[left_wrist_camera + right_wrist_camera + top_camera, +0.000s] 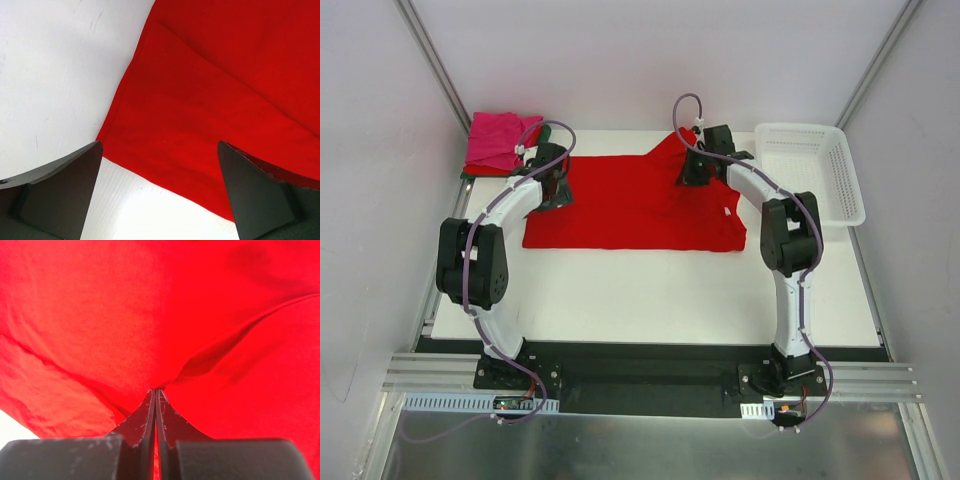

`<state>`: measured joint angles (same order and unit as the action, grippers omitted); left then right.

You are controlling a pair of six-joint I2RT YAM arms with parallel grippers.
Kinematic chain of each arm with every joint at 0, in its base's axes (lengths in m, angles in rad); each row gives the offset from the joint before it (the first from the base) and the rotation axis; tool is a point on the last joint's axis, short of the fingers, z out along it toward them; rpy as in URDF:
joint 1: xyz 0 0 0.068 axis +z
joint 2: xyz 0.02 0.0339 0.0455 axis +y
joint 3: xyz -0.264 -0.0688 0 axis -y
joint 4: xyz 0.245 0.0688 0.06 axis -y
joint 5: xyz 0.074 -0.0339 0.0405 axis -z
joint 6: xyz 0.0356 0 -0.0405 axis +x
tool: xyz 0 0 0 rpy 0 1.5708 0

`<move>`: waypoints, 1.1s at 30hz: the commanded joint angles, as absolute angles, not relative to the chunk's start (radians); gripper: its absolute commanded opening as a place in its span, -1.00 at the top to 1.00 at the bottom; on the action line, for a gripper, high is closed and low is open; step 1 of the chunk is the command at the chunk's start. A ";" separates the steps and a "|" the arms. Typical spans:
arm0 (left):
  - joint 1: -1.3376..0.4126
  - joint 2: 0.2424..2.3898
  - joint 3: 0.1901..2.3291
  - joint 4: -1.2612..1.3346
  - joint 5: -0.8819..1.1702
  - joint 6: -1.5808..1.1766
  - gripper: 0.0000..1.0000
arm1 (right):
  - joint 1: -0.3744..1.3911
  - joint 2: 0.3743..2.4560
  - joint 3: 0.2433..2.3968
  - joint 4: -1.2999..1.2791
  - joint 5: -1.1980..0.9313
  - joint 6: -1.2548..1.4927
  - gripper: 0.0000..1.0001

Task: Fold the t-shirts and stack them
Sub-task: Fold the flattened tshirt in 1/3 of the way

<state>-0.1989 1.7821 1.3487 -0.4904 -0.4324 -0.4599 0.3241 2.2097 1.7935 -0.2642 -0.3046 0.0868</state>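
cloth is pinched tight between the closed fingers of the right gripper (156, 394), which grasps a fold of the big red t-shirt (620, 210) near its far right part and holds it up in a small peak above the table (650, 295). the left gripper (160, 146) hangs released, jaws wide apart, straddling the shirt's left border where a flap or sleeve overlaps the body; it grips nothing. the shirt lies spread across the middle of the table, its near hem roughly straight. a folded stack (498, 140) of magenta and red shirts, with something dark beneath, sits at the far left corner, just beyond the left gripper.

the step in hand looks like a fold of the far edge toward the near one. to do it well, the left side would likely need a matching pinch on the far left edge, taken through both layers so the back of the shirt comes along. both arms should then travel together at one height, so the crease runs straight and no diagonal wrinkle gets dragged in. a pull from the right alone would probably skew the cloth.

room is good toward the near side, where bare table lies between the hem and the arm bases. the far side is tighter, since the shirt's lifted part is close to the table's back edge. the white basket (810, 175) stands just beside the right arm, and the stack is near the left wrist, so wide sideways swings risk nudging either.
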 commanded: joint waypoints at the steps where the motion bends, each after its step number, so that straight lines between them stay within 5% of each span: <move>1: -0.192 1.796 1.356 -0.485 -0.468 -0.448 -0.99 | 0.321 2.240 1.851 -0.227 -0.371 0.117 0.98; 31: -0.183 1.830 1.365 -0.485 -0.468 -0.446 -0.98 | 0.301 2.359 1.924 -0.020 -0.492 0.291 0.98; 33: -0.183 1.832 1.365 -0.483 -0.466 -0.446 -0.98 | 0.301 2.364 1.927 -0.015 -0.500 0.293 0.86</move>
